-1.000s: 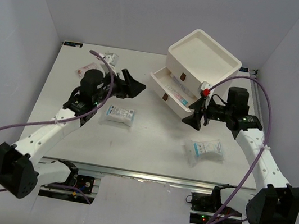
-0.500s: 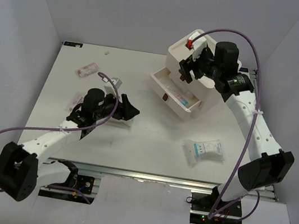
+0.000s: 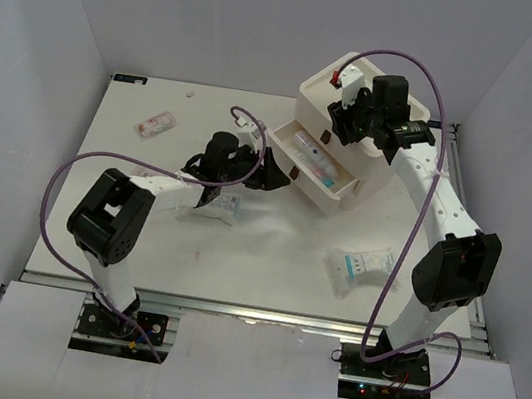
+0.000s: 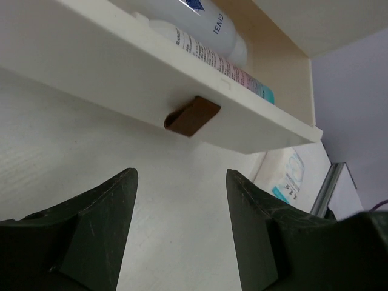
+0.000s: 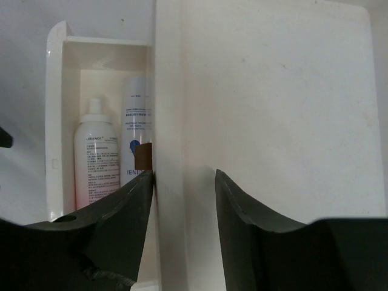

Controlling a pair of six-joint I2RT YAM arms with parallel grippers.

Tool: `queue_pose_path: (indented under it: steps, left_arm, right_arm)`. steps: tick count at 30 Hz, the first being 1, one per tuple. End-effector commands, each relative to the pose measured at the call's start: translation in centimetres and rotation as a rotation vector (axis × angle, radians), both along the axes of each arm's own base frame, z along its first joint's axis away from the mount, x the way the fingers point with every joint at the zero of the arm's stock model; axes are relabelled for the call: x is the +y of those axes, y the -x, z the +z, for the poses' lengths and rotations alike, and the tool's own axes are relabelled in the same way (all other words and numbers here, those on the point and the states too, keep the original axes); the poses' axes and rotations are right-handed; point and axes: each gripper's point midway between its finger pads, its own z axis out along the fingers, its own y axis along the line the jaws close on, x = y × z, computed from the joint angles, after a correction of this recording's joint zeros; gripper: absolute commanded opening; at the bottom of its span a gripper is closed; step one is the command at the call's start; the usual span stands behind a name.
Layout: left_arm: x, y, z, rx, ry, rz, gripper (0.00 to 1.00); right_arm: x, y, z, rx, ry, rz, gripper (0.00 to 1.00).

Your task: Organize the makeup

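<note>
Seen from above, the left gripper (image 3: 275,175) reaches across the white table (image 3: 138,240) to the pulled-out drawer (image 3: 340,193) of the tall white plastic drawer box (image 3: 313,94) at the far right. Only its wrist camera shows the hand's state: the black fingers (image 4: 103,212) stand wide apart and empty, just short of the flat brown knob (image 4: 193,116), not touching it. The right gripper (image 3: 342,123) hangs over the box's recessed top. Its own camera shows the jaws moderately parted with nothing between them, one finger at the rim and the other over the white top. That view looks down into the drawer, where a white plastic bottle (image 5: 96,163) and a white printed tube (image 5: 134,121) lie side by side. The overhead view adds the loose makeup: a white packet with teal print (image 3: 364,268) near right, a second white packet (image 3: 217,202) under the left arm, and a pinkish sachet (image 3: 154,123) far left.
</note>
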Motion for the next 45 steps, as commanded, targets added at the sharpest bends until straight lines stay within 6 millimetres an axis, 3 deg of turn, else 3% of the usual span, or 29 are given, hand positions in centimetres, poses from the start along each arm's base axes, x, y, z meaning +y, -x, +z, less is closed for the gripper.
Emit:
queue_pose_path:
  steps: [1, 4, 10, 20, 25, 30, 33, 39, 45]
  left_arm:
    - [-2.4, -3.1, 1.7, -0.160, -0.039, -0.007, 0.70]
    - [-4.2, -4.1, 0.6, -0.231, -0.113, -0.049, 0.69]
    - [-6.6, -6.7, 1.1, -0.350, -0.192, -0.038, 0.69]
    - [-10.1, -10.8, 2.9, -0.426, -0.168, 0.033, 0.67]
    - [-11.5, -12.0, 2.9, -0.423, -0.150, 0.034, 0.68]
    - [-11.0, -11.1, 2.8, -0.442, -0.139, 0.030, 0.72]
    - [-9.8, -9.7, 4.3, -0.513, -0.123, 0.037, 0.76]
    - [-8.7, -7.4, 2.5, -0.529, -0.130, -0.011, 0.80]
    - [-9.5, -8.4, 0.2, -0.488, -0.137, -0.010, 0.78]
  right_arm:
    - [-1.0, 0.0, 1.5, -0.008, -0.079, 0.013, 0.42]
    - [-0.6, 0.7, 0.3, 0.046, -0.095, 0.048, 0.30]
    - [0.8, 1.6, -1.2, 0.131, -0.128, 0.114, 0.15]
    - [2.1, 2.9, -3.9, 0.263, -0.158, 0.179, 0.10]
    - [1.9, 3.1, -4.2, 0.274, -0.154, 0.173, 0.11]
    - [1.7, 3.1, -3.8, 0.262, -0.149, 0.164, 0.13]
    - [1.6, 2.9, -3.6, 0.254, -0.149, 0.161, 0.14]
    - [1.7, 2.8, -3.6, 0.257, -0.154, 0.160, 0.15]
    - [1.8, 2.9, -3.7, 0.263, -0.158, 0.164, 0.15]
